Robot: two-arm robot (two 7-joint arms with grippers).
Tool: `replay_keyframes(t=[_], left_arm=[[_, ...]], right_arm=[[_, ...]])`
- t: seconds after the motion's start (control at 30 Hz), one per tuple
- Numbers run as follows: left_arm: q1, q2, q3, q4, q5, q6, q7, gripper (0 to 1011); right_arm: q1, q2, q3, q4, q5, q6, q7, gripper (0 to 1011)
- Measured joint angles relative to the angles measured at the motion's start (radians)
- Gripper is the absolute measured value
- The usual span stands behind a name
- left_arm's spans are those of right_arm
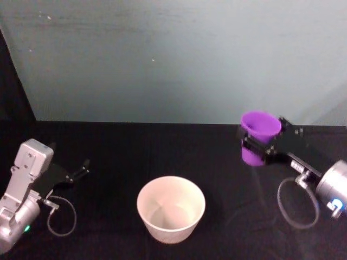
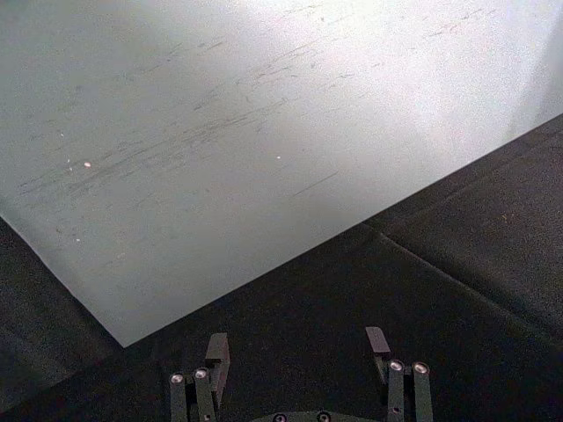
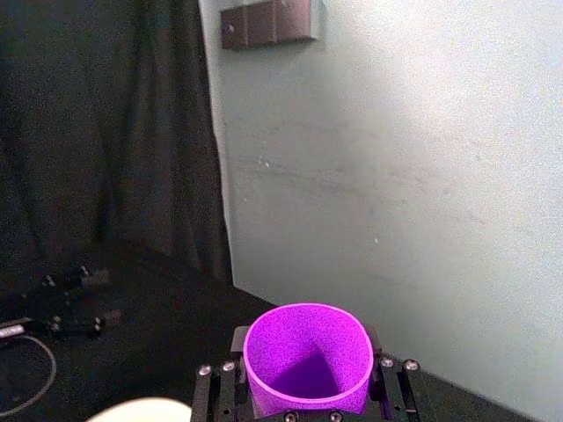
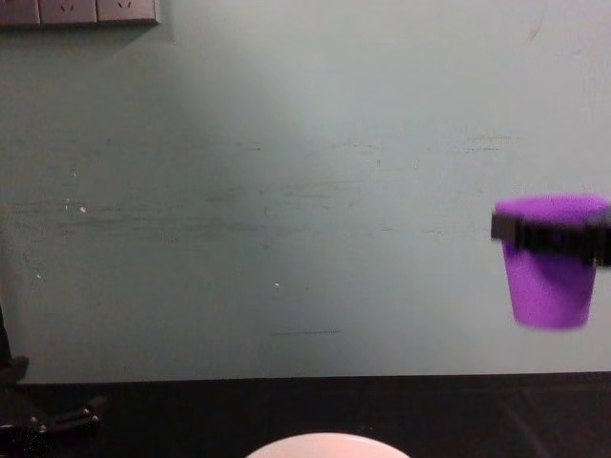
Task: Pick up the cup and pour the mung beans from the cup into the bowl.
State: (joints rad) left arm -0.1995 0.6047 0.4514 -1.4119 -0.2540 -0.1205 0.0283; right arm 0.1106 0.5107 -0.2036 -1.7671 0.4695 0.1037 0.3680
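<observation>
The left arm at lower left is a boxy silver-grey housing with a green light, the right arm at lower right a silver cylinder with a blue mark, each trailing a looped grey cable, and the left gripper and right gripper are black with silver screws.

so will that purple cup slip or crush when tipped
The cup is probably stiff: its rim looks round in the right pincer. Smooth tapered sides might slide, but the grip sits under the wider rim; left pincer idle.
</observation>
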Motion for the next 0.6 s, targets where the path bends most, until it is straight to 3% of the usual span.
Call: replay_keyframes(t=[0.23, 0.43, 0.6], left_arm=[[0.0, 0.0, 0.0, 0.0, 0.0, 0.0, 0.0, 1003], [0.0, 0.0, 0.0, 0.0, 0.0, 0.0, 0.0, 1003], [0.0, 0.0, 0.0, 0.0, 0.0, 0.0, 0.0, 1003]], right_arm=[[0.05, 0.049, 0.024, -0.114, 0.038, 0.129, -0.019, 739], [0.076, 0.065, 0.029, -0.14, 0.079, 0.169, -0.017, 741], [0.073, 0.063, 0.029, -0.138, 0.075, 0.166, -0.017, 741]])
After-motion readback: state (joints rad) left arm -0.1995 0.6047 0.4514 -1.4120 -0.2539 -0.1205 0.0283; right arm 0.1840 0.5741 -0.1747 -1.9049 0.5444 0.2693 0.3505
